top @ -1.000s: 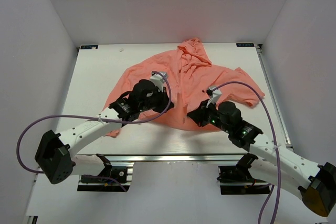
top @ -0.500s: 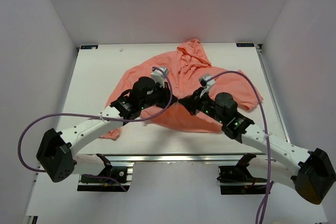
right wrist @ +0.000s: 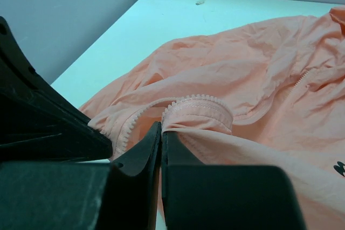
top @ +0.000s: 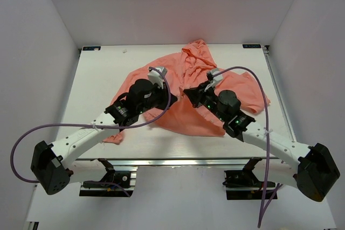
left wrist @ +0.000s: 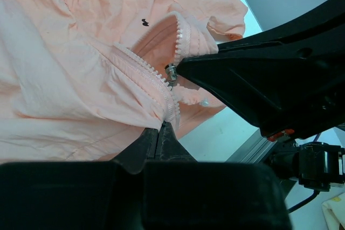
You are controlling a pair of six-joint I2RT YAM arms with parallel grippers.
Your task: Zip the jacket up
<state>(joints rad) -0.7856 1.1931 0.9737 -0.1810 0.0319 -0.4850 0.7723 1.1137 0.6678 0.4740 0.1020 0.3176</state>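
Note:
The salmon-pink jacket [top: 190,74] lies wrinkled on the white table, hood at the far side. My left gripper [top: 171,101] is shut on the lower end of one zipper edge, with the fabric pinched at its tips [left wrist: 163,125]. My right gripper [top: 186,91] is shut on the other zipper edge, which bulges in a loop above its tips [right wrist: 161,126]. The two grippers sit close together over the jacket's lower front. The metal zipper slider [left wrist: 171,71] hangs between the two toothed edges, just at the right gripper's black tip. The small dark chest mark [left wrist: 144,22] shows beyond it.
The white table [top: 99,74] has bare surface left of the jacket. An aluminium rail [top: 178,161] runs along the near edge. White walls close in on three sides. Purple cables loop from both arms.
My right gripper has moved from near the hem toward the far left, up to my left gripper, dragging the jacket's lower edge with it. My left gripper has shifted slightly.

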